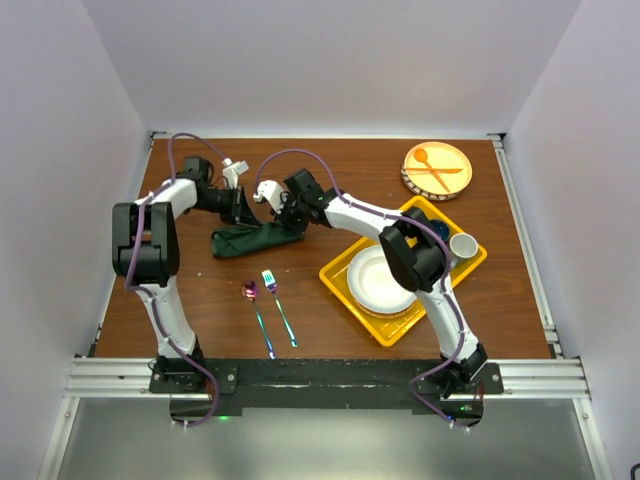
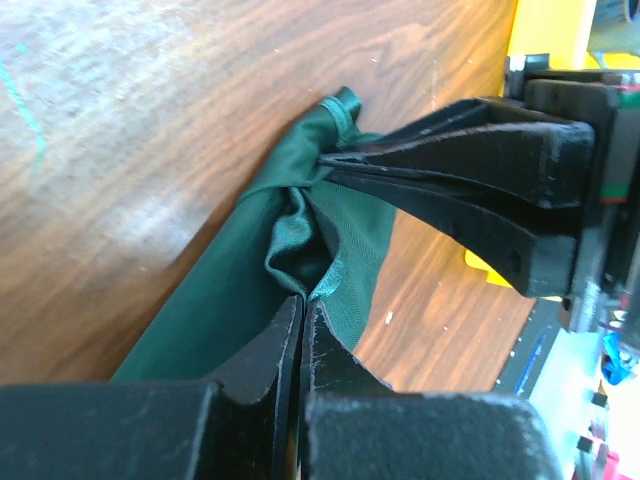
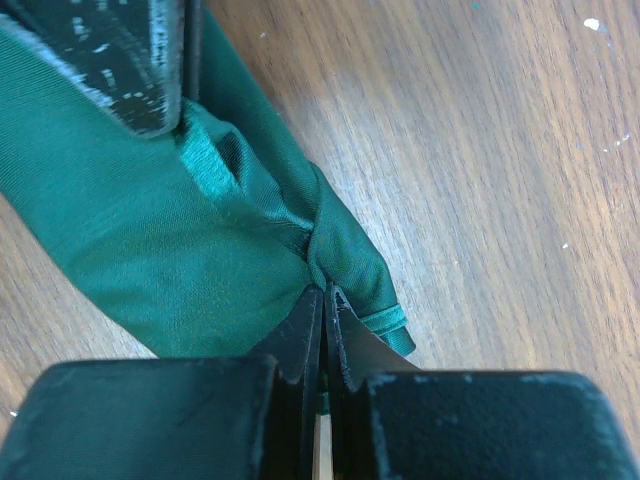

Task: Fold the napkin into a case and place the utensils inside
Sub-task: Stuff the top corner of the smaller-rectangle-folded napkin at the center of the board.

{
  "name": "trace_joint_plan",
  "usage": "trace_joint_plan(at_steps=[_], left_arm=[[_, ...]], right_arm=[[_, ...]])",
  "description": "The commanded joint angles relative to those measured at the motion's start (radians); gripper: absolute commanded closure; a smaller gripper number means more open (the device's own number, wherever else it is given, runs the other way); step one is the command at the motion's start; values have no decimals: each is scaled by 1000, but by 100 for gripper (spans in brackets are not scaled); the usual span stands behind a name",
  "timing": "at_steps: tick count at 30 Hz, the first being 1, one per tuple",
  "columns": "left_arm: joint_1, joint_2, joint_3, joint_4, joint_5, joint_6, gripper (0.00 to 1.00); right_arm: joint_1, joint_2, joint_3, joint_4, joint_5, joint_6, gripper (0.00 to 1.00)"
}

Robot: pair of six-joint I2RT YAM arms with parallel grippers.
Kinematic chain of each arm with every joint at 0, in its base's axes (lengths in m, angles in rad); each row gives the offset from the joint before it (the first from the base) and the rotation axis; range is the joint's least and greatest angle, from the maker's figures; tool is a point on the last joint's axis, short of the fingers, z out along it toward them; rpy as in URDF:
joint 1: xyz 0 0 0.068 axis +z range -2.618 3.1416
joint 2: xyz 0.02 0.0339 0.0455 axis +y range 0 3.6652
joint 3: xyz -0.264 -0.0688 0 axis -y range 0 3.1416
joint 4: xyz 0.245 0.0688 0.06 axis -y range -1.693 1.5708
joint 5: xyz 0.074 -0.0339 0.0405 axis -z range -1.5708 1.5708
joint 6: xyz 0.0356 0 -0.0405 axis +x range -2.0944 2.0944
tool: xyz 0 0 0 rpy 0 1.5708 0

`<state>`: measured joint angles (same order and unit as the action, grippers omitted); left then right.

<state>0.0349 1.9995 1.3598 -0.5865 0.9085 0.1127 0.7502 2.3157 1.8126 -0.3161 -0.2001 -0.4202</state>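
The dark green napkin (image 1: 250,241) lies bunched in a long roll on the wooden table, left of centre. My left gripper (image 1: 244,220) is shut on a fold of the napkin (image 2: 220,320), its tips (image 2: 303,300) pinched together. My right gripper (image 1: 286,226) is shut on the napkin's (image 3: 150,250) hemmed end, its tips (image 3: 324,292) closed tight. Both grippers hold the same end of the cloth, a short way apart. The iridescent spoon (image 1: 251,293) and fork (image 1: 270,281) lie side by side in front of the napkin, handles pointing toward me.
A yellow tray (image 1: 343,292) at the right holds a white plate (image 1: 380,280) and a small cup (image 1: 462,245). A round orange plate (image 1: 437,170) with an orange spoon and fork sits at the back right. White walls enclose the table.
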Motion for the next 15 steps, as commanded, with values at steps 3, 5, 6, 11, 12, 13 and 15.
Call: trace_joint_plan(at_steps=[3,5,6,11,12,13,15], left_arm=[[-1,62,-4,43,-84,-10,100],[-1,64,-28,51,-103,2,100],[-1,64,-36,53,-127,2,100],[-1,84,-57,71,-174,-16,100],[-1,88,-60,71,-177,-19,100],[-1,90,-64,77,-180,-24,100],[-1,96,-64,76,-186,-24,100]], right_arm=[[1,-1,-9,-32,19,-19,100],[1,-12,-6,-31,21,-19,100],[1,-13,-3,-31,21,-19,100],[1,-44,28,-37,2,7,100],[1,-50,31,-37,-1,15,100],[1,-56,36,-38,-4,30,98],[0,-68,50,-47,-12,46,94]])
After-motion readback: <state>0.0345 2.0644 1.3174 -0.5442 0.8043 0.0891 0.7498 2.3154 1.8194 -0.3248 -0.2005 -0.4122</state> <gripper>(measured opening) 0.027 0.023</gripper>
